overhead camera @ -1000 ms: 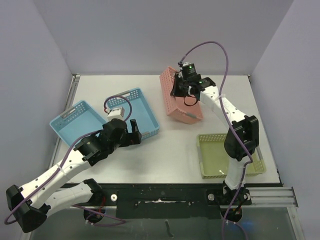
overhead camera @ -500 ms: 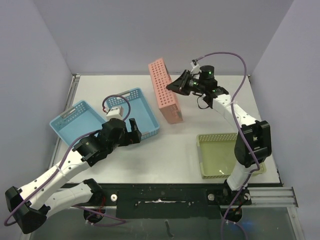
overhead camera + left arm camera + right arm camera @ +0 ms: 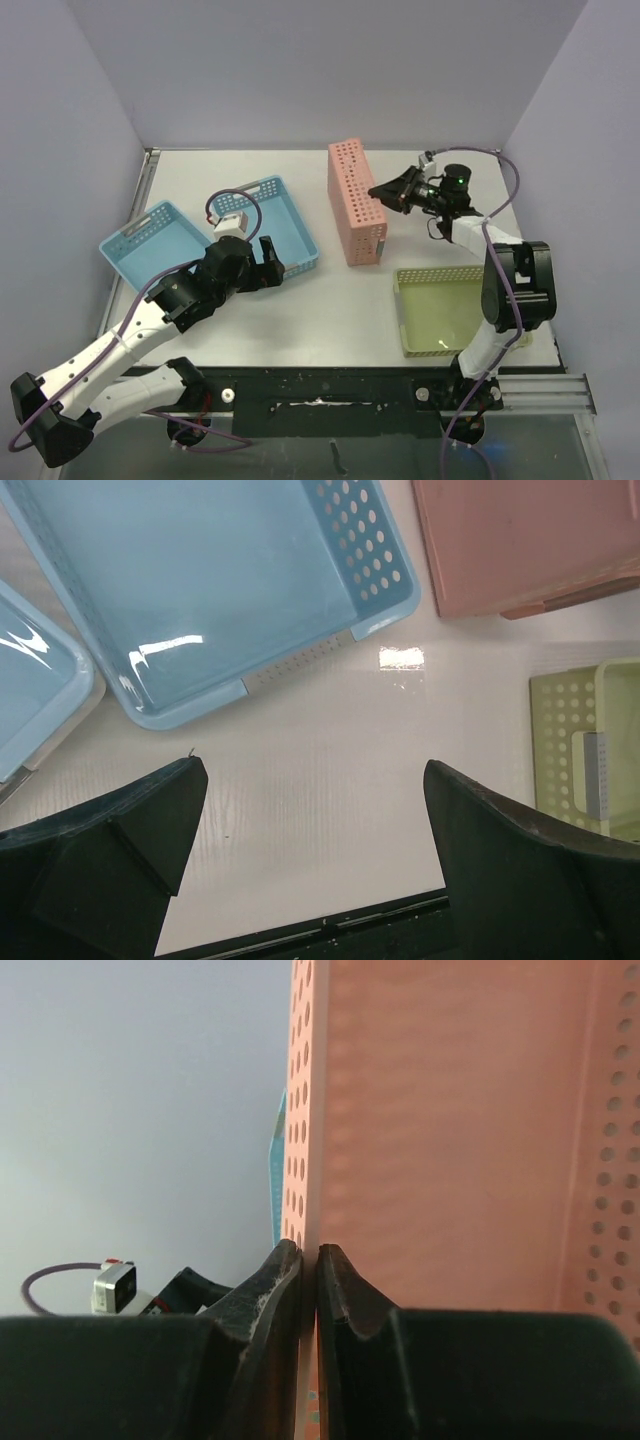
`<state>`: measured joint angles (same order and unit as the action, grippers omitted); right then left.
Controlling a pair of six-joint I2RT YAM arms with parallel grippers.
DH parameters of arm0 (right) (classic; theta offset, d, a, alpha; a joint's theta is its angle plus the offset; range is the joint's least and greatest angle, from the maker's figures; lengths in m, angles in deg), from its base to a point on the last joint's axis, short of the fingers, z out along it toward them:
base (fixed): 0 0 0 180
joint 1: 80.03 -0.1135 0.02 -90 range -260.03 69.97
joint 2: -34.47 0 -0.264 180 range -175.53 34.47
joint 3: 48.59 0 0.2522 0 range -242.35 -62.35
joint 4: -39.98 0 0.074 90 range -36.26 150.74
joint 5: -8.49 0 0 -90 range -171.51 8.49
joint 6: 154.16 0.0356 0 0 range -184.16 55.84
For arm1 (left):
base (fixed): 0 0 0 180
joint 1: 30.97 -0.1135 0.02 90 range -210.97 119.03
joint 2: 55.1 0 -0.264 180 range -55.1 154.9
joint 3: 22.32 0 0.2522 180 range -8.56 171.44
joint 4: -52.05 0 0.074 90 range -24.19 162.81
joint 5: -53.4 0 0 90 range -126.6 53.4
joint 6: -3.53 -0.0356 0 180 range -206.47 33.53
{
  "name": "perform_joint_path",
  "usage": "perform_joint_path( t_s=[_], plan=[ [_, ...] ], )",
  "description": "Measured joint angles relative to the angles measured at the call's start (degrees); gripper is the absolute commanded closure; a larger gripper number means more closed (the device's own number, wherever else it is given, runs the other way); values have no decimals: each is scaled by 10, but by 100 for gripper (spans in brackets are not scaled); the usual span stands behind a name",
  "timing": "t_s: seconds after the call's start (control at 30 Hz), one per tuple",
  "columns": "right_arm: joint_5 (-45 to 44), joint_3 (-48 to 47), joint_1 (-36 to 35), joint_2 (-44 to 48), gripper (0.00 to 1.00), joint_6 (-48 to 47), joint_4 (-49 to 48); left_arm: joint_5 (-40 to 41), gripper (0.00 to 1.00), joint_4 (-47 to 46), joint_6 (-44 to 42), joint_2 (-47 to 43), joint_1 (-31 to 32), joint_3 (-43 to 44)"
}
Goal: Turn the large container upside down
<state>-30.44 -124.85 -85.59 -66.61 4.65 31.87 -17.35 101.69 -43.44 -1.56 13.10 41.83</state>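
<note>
Top external, entry one: pink container (image 3: 357, 205), location?
Mid-table, standing on its long side, between the blue basket (image 3: 285, 225) and the green basket (image 3: 402, 310).
Right gripper (image 3: 376, 190)?
Pinched tight on the container's perforated wall; confirmed in right wrist.
Left gripper (image 3: 272, 262)?
Fingers spread wide, holding nothing, over the bare table (image 3: 330, 770) just beside the blue basket.
</note>
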Motion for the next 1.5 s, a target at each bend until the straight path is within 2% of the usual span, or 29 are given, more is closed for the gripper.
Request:
perform_joint_path(
  t_s=[0.07,0.13,0.2,0.27,0.33,0.43,0.57,0.7,0.83,0.93,1.03,1.17,1.27,1.37,1.5],
  plan=[
    [20,24,27,7,98,11,-26,0,8,0,-1,0,0,0],
    [43,48,71,15,88,19,-51,0,8,0,-2,0,-1,0],
    [58,68,118,23,70,20,-63,0,8,0,-2,2,-2,0],
    [70,85,168,24,42,8,-58,-1,8,0,-2,4,-3,0],
    [70,92,218,24,23,-26,-12,-3,8,-1,-2,8,-3,0],
    [45,81,287,25,12,-105,101,-6,8,-1,-2,11,-3,0],
    [-47,36,330,44,9,-202,261,-12,8,-3,-2,15,-3,0],
    [-158,-3,321,108,8,-269,364,-18,8,-9,-2,22,-3,0],
    [-287,-37,252,171,7,-324,424,-22,8,-17,-2,30,-3,0],
    [-361,-66,137,177,7,-361,449,-26,8,-21,-2,35,-3,0],
    [-408,-108,9,141,7,-393,475,-27,8,-23,-2,37,-4,0],
    [-418,-156,-103,58,6,-421,487,-27,8,-22,-1,37,-5,0],
    [-418,-172,-132,-1,6,-435,503,-26,8,-22,1,31,-7,0],
    [-426,-196,-134,-54,6,-448,529,-24,8,-21,3,21,-7,0],
    [-502,-263,-126,-124,5,-459,581,-23,8,-19,3,15,-7,0]
  ],
)
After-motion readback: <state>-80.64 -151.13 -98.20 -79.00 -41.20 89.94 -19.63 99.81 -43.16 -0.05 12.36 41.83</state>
